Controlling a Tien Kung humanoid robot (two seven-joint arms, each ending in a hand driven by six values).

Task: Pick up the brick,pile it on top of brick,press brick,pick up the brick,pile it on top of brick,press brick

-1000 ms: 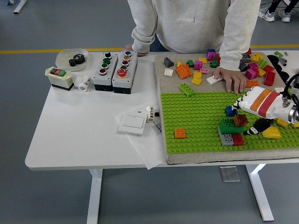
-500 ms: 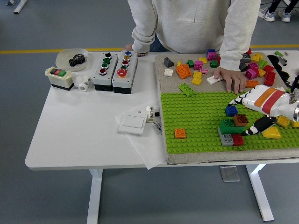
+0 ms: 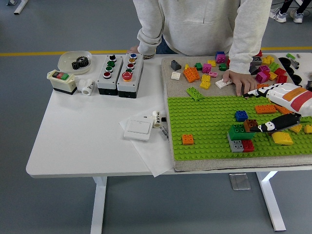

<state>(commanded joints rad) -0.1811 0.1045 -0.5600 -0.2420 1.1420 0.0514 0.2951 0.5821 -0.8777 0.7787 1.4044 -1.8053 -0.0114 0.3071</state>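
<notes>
Right robot hand (image 3: 278,109), fingers spread, above baseplate (image 3: 204,126).

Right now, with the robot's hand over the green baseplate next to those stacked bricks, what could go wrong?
The right hand hovers open just right of the brown brick on the green brick; a sideways sweep might knock that stack loose.

The person's hand rests at the green baseplate's far edge, close to the robot's fingers, so contact is possible.

Loose yellow bricks under the hand could get dragged.
</notes>
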